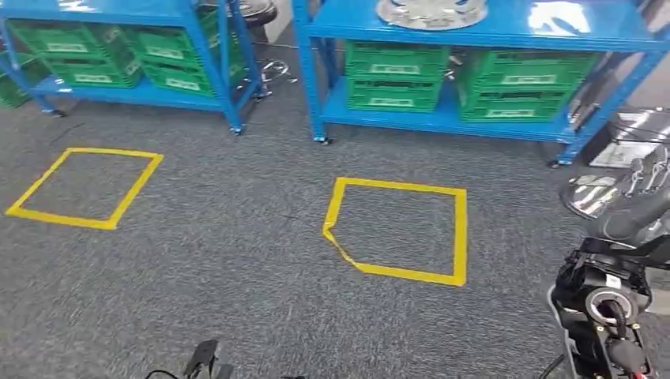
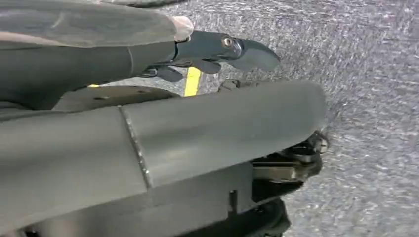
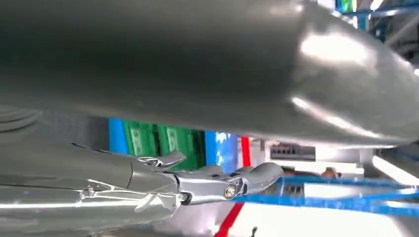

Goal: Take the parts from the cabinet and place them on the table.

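A: Status? R hand [image 1: 644, 185] fingers open, empty, near a shiny part [image 1: 591, 196], carried low beside the robot.
B: L hand [image 2: 217, 52] holds nothing, fingers straight. Blue bench [image 1: 474, 31] ahead; placing not yet done.

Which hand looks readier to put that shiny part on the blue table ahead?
The right hand, I'd judge. It is raised at the robot's right, near a shiny metal part, on the side of the nearer blue table. The left hand hangs low over the carpet, holding nothing.
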Robot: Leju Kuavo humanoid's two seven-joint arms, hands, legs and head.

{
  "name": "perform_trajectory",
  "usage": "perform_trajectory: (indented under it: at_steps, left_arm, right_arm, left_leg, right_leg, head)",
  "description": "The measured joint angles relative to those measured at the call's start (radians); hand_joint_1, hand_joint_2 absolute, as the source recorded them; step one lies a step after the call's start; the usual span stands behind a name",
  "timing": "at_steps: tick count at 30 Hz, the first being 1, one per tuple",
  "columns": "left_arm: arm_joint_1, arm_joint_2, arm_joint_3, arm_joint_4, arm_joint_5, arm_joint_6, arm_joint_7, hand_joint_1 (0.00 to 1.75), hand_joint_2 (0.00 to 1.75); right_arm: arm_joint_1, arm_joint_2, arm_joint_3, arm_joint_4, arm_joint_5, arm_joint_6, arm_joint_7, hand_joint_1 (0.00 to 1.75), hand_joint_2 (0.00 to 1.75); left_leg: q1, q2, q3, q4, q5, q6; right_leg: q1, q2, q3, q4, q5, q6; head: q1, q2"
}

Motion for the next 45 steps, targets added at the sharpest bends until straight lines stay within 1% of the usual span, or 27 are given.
perform_trajectory:
  at_steps: [1, 2, 3, 4, 5, 7, 8, 9, 10, 11, 12, 13, 14, 15, 17, 18, 19, 20, 21, 23, 24, 25, 26, 27, 32, 36, 45]
  left_arm:
    - [-0.001, 0.000, 0.000, 0.000, 0.000, 0.000, 0.000, 0.00, 0.00]
    - [-0.001, 0.000, 0.000, 0.000, 0.000, 0.000, 0.000, 0.00, 0.00]
    - [-0.001, 0.006, 0.000, 0.000, 0.000, 0.000, 0.000, 0.00, 0.00]
    - [-0.001, 0.005, 0.000, 0.000, 0.000, 0.000, 0.000, 0.00, 0.00]
    - [-0.001, 0.005, 0.000, 0.000, 0.000, 0.000, 0.000, 0.00, 0.00]
    - [-0.005, 0.004, 0.000, 0.000, 0.002, 0.000, 0.000, 0.00, 0.00]
    - [-0.007, 0.000, 0.000, 0.000, 0.003, 0.000, 0.000, 0.00, 0.00]
    - [-0.010, 0.002, 0.000, 0.000, 0.003, 0.000, 0.000, 0.00, 0.00]
    - [-0.009, 0.002, 0.000, 0.000, 0.003, 0.000, 0.000, 0.00, 0.00]
    - [-0.007, 0.001, 0.000, 0.000, 0.003, -0.001, 0.000, 0.00, 0.00]
    - [-0.004, 0.000, 0.000, 0.000, 0.003, -0.001, 0.000, 0.00, 0.00]
    - [-0.001, 0.000, 0.000, 0.000, 0.004, -0.001, 0.000, 0.00, 0.00]
    - [0.001, 0.000, 0.000, 0.000, 0.004, -0.001, 0.000, 0.00, 0.00]
    - [0.001, 0.000, 0.000, 0.000, 0.005, 0.000, 0.000, 0.00, 0.00]
    - [-0.002, -0.002, 0.000, 0.000, 0.005, 0.000, 0.000, 0.00, 0.00]
    - [-0.002, -0.002, 0.000, 0.000, 0.005, 0.000, 0.000, 0.00, 0.00]
    - [-0.003, -0.002, 0.000, 0.000, 0.005, 0.000, 0.000, 0.00, 0.00]
    - [-0.003, -0.001, 0.000, 0.000, 0.005, 0.000, 0.000, 0.00, 0.00]
    - [-0.003, -0.002, 0.000, 0.000, 0.005, 0.000, 0.000, 0.00, 0.00]
    - [-0.004, -0.002, 0.000, 0.000, 0.005, 0.000, 0.002, 0.00, 0.00]
    - [-0.003, -0.001, 0.000, 0.000, 0.005, 0.000, 0.002, 0.00, 0.00]
    - [-0.004, -0.001, 0.000, 0.000, 0.005, 0.000, 0.002, 0.00, 0.00]
    - [-0.004, 0.000, 0.000, 0.000, 0.005, 0.000, 0.003, 0.00, 0.00]
    - [-0.003, 0.000, 0.000, 0.000, 0.005, 0.000, 0.003, 0.00, 0.00]
    - [-0.003, 0.000, 0.000, 0.000, 0.002, 0.000, 0.003, 0.00, 0.00]
    - [-0.002, 0.000, 0.000, 0.000, 0.002, -0.002, 0.003, 0.00, 0.00]
    - [-0.002, 0.000, 0.000, 0.000, 0.002, -0.005, 0.003, 0.00, 0.00]
  right_arm:
    - [0.000, 0.000, 0.000, 0.000, 0.000, 0.000, 0.000, 0.00, 0.00]
    - [0.000, 0.000, 0.000, 0.000, 0.000, 0.000, 0.000, 0.00, 0.00]
    - [-0.001, 0.000, 0.000, 0.000, 0.000, 0.000, 0.000, 0.00, 0.00]
    - [-0.001, 0.000, 0.000, 0.001, 0.000, 0.000, 0.000, 0.00, 0.00]
    - [-0.001, 0.000, 0.000, 0.001, 0.000, 0.000, 0.000, 0.00, 0.00]
    - [0.001, 0.000, 0.000, 0.001, 0.000, 0.000, 0.000, 0.00, 0.00]
    - [0.001, 0.000, -0.001, 0.001, 0.000, 0.000, 0.000, 0.00, 0.00]
    - [0.003, 0.000, -0.001, 0.001, 0.000, 0.000, -0.001, 0.00, 0.00]
    - [-0.002, 0.000, -0.001, 0.001, 0.000, 0.000, -0.001, 0.00, 0.00]
    - [-0.003, 0.000, 0.000, 0.003, 0.000, 0.000, -0.001, 0.00, 0.00]
    - [-0.002, 0.000, 0.001, 0.003, 0.000, 0.000, -0.001, 0.00, 0.00]
    - [-0.001, 0.000, 0.001, 0.006, 0.000, 0.002, 0.000, 0.00, 0.00]
    - [-0.001, 0.000, 0.001, 0.007, 0.000, 0.002, 0.000, 0.00, 0.00]
    - [-0.001, 0.000, 0.000, 0.008, 0.000, 0.001, 0.000, 0.00, 0.00]
    - [-0.002, 0.000, 0.000, 0.008, 0.000, 0.002, 0.000, 0.00, 0.00]
    - [-0.002, 0.000, 0.000, 0.008, 0.000, 0.002, 0.000, 0.00, 0.00]
    - [-0.001, 0.000, 0.001, 0.009, 0.000, 0.002, 0.000, 0.00, 0.00]
    - [-0.001, 0.000, 0.001, 0.010, 0.000, 0.002, 0.000, 0.00, 0.00]
    - [0.000, 0.000, 0.000, 0.010, 0.000, 0.002, 0.000, 0.00, 0.00]
    - [-0.001, 0.000, 0.000, 0.009, -0.004, 0.002, -0.003, 0.00, 0.00]
    - [0.000, 0.000, 0.001, 0.009, -0.007, 0.005, -0.004, 0.00, 0.00]
    - [0.001, 0.000, 0.000, 0.009, -0.007, 0.006, -0.006, 0.00, 0.00]
    - [0.002, 0.000, 0.000, 0.009, -0.008, 0.008, -0.008, 0.00, 0.00]
    - [0.003, 0.000, 0.000, 0.009, -0.011, 0.010, -0.009, 0.00, 0.00]
    - [0.005, 0.000, 0.001, 0.009, -0.017, 0.011, -0.010, 0.00, 0.00]
    - [0.005, 0.000, 0.001, 0.009, -0.017, 0.011, -0.011, 0.00, 0.00]
    - [0.005, 0.000, 0.002, 0.009, -0.017, 0.012, -0.011, 0.00, 0.00]
  left_leg:
    - [-0.002, -0.012, 0.040, -0.099, 0.056, 0.009]
    - [-0.002, -0.045, 0.083, -0.197, 0.103, 0.019]
    - [-0.002, -0.109, 0.110, -0.271, 0.117, 0.032]
    - [-0.001, -0.098, 0.116, -0.282, 0.117, 0.028]
    - [-0.006, -0.084, 0.117, -0.281, 0.117, 0.028]
    - [-0.009, -0.063, 0.119, -0.285, 0.119, 0.032]
    - [0.009, -0.043, 0.126, -0.306, 0.128, 0.035]
    - [0.005, -0.035, 0.132, -0.314, 0.132, 0.039]
    - [0.005, -0.022, 0.134, -0.316, 0.132, 0.043]
    - [0.005, -0.011, 0.134, -0.315, 0.131, 0.043]
    - [0.005, 0.000, 0.134, -0.315, 0.131, 0.043]
    - [0.005, 0.013, 0.133, -0.314, 0.129, 0.043]
    - [0.006, 0.024, 0.134, -0.313, 0.128, 0.040]
    - [0.006, 0.030, 0.136, -0.312, 0.125, 0.036]
    - [0.010, 0.042, 0.138, -0.302, 0.117, 0.025]
    - [0.008, 0.046, 0.138, -0.294, 0.111, 0.018]
    - [0.002, 0.048, 0.134, -0.286, 0.107, 0.012]
    - [0.001, 0.048, 0.135, -0.286, 0.109, 0.010]
    - [0.001, 0.052, 0.135, -0.287, 0.108, 0.007]
    - [0.006, 0.056, 0.137, -0.286, 0.104, -0.004]
    - [0.005, 0.046, 0.137, -0.287, 0.103, 0.002]
    - [0.005, 0.047, 0.139, -0.291, 0.104, 0.032]
    - [0.004, 0.047, 0.139, -0.291, 0.105, 0.045]
    - [0.005, 0.047, 0.140, -0.292, 0.106, 0.046]
    - [0.006, 0.046, 0.142, -0.300, 0.113, 0.033]
    - [0.011, 0.046, 0.143, -0.302, 0.114, 0.001]
    - [0.006, 0.046, 0.142, -0.300, 0.112, -0.003]
  right_leg:
    - [0.001, 0.017, 0.001, 0.000, 0.000, 0.000]
    - [0.002, 0.030, 0.002, 0.000, 0.001, 0.000]
    - [-0.001, 0.042, -0.001, 0.000, 0.001, 0.002]
    - [0.001, 0.060, -0.004, 0.002, 0.002, 0.006]
    - [-0.003, 0.068, -0.008, 0.001, 0.004, 0.012]
    - [-0.008, 0.094, -0.012, -0.007, 0.010, 0.027]
    - [-0.004, 0.098, -0.015, -0.004, 0.010, 0.031]
    - [0.002, 0.033, -0.027, 0.027, -0.012, 0.030]
    - [-0.001, -0.025, -0.058, 0.095, -0.057, 0.033]
    - [-0.005, -0.056, -0.097, 0.183, -0.102, 0.041]
    - [-0.008, -0.069, -0.134, 0.263, -0.137, 0.048]
    - [-0.013, -0.074, -0.159, 0.319, -0.152, 0.055]
    - [-0.016, -0.075, -0.158, 0.318, -0.140, 0.061]
    - [-0.018, -0.078, -0.127, 0.262, -0.103, 0.066]
    - [-0.018, -0.091, -0.026, 0.074, -0.018, 0.070]
    - [-0.018, -0.109, 0.011, -0.002, -0.009, 0.070]
    - [-0.009, -0.102, 0.015, -0.003, -0.013, 0.063]
    - [-0.010, -0.095, 0.011, 0.001, -0.013, 0.052]
    - [-0.009, -0.092, 0.009, 0.003, -0.014, 0.047]
    - [-0.009, -0.082, 0.010, -0.002, -0.011, 0.031]
    - [-0.006, -0.084, 0.010, 0.000, -0.013, 0.034]
    - [-0.005, -0.083, 0.010, 0.000, -0.013, 0.034]
    - [-0.005, -0.081, 0.010, 0.000, -0.013, 0.034]
    - [-0.004, -0.081, 0.010, 0.000, -0.013, 0.033]
    - [-0.001, -0.082, 0.009, 0.001, -0.015, 0.028]
    - [0.002, -0.082, 0.009, 0.002, -0.015, 0.028]
    - [-0.001, -0.082, 0.010, 0.001, -0.014, 0.028]
  head:
    - [-0.001, 0.000]
    - [-0.002, 0.000]
    - [-0.002, 0.000]
    - [0.002, 0.000]
    - [0.001, 0.000]
    - [0.000, 0.000]
    - [0.000, 0.000]
    - [0.003, 0.000]
    - [0.014, 0.000]
    - [0.017, 0.000]
    - [0.017, 0.000]
    - [0.018, 0.000]
    - [0.021, 0.000]
    - [0.021, 0.000]
    - [0.022, 0.000]
    - [0.024, 0.000]
    - [0.025, 0.000]
    - [0.021, 0.000]
    - [0.020, 0.000]
    - [0.021, 0.000]
    - [0.018, 0.000]
    - [0.011, 0.000]
    - [0.011, 0.000]
    - [0.010, 0.000]
    - [0.010, 0.000]
    - [0.010, 0.000]
    - [0.010, 0.000]
